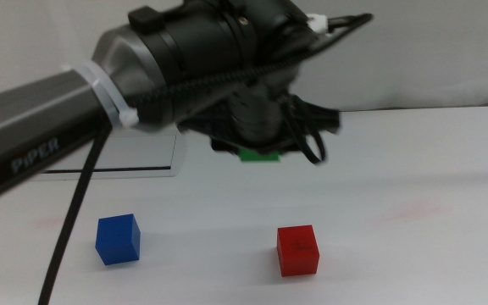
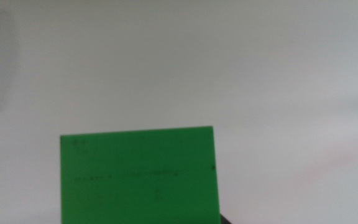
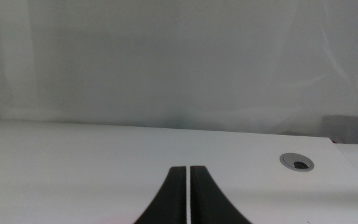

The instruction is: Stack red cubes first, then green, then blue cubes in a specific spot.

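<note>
White tabletop (image 1: 413,169) is spread under the left gripper (image 1: 259,146), which is clamped on the small matte green cube (image 2: 138,177), held off the surface. The small matte red cube (image 1: 298,250) lies nearer the camera, slightly rightward of it, uncovered. The small matte blue cube (image 1: 118,239) sits leftward. The right gripper (image 3: 188,193), jaws together, is parked aside.

The counter (image 1: 413,169) is plain white, and on it sit a matte red cube (image 1: 298,250) and a matte blue cube (image 1: 118,239), each one solid colour with no pattern. A bright green cube (image 2: 139,175) shows below the left hand (image 1: 259,146), which is dark like its dark grey arm (image 1: 32,144) bearing pale "PIPER" lettering and a white cable tie (image 1: 110,97). The right hand (image 3: 188,199) is black, with a thin pale line between its jaws, near a grey-ringed hole (image 3: 296,162) in the white surface.
</note>
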Motion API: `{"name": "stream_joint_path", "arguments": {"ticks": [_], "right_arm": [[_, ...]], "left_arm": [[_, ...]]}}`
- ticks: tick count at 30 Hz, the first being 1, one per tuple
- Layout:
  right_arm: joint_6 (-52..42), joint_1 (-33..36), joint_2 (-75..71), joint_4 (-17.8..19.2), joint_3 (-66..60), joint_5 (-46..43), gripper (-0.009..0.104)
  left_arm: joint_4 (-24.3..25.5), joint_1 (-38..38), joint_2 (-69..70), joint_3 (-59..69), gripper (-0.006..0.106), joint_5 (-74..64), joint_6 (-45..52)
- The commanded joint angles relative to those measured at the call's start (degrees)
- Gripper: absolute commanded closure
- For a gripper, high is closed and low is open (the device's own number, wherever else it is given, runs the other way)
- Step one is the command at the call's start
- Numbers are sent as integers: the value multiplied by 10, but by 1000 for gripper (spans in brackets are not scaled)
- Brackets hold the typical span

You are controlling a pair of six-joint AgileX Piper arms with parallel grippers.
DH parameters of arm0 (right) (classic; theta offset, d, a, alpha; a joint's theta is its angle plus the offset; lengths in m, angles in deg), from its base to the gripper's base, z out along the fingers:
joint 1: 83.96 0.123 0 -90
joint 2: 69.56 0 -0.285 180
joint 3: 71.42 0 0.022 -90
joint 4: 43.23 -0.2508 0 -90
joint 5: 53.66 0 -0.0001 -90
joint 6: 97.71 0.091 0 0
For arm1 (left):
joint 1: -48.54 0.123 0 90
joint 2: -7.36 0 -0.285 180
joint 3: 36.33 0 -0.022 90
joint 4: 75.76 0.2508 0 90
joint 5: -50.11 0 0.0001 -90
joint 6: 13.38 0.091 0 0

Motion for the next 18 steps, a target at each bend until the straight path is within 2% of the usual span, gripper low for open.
{"name": "stream_joint_path", "arguments": {"ticks": [1,10,18], "right_arm": [[-1,-2,0,1,-20,-2,98],[-1,-2,0,1,-20,-2,98],[-1,-2,0,1,-20,-2,98]], "left_arm": [[-15,-28,13,14,103,-52,-47],[-9,-116,14,67,103,8,-158],[2,-123,12,101,103,33,-202]]}}
